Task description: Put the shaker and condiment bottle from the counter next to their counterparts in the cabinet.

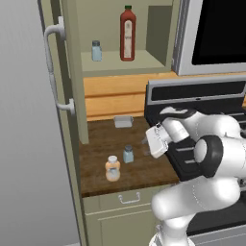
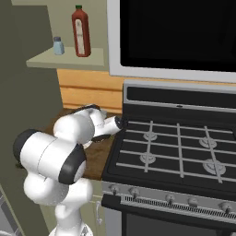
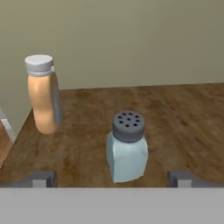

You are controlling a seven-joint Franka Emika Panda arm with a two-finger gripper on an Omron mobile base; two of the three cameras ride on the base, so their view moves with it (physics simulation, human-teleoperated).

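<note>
The pale-blue shaker (image 1: 128, 154) with its grey cap stands on the dark wood counter (image 1: 103, 139). The squat orange condiment bottle (image 1: 113, 168) stands just left of it and nearer the front edge. My gripper (image 1: 147, 142) hovers to the right of the shaker, open and holding nothing. In the hand view the shaker (image 3: 127, 148) sits between my two fingertips (image 3: 41, 178), with the condiment bottle (image 3: 43, 98) further off to the left. In the open cabinet (image 1: 120, 61), the counterparts stand on the shelf: a second shaker (image 1: 96, 50) and a tall dark-red bottle (image 1: 127, 33).
The cabinet door (image 1: 55, 72) with its grey bar handle stands open on the left. A small grey dish (image 1: 123, 121) lies at the back of the counter. A black gas stove (image 2: 175, 147) borders the counter on the right, under a microwave (image 2: 175, 32).
</note>
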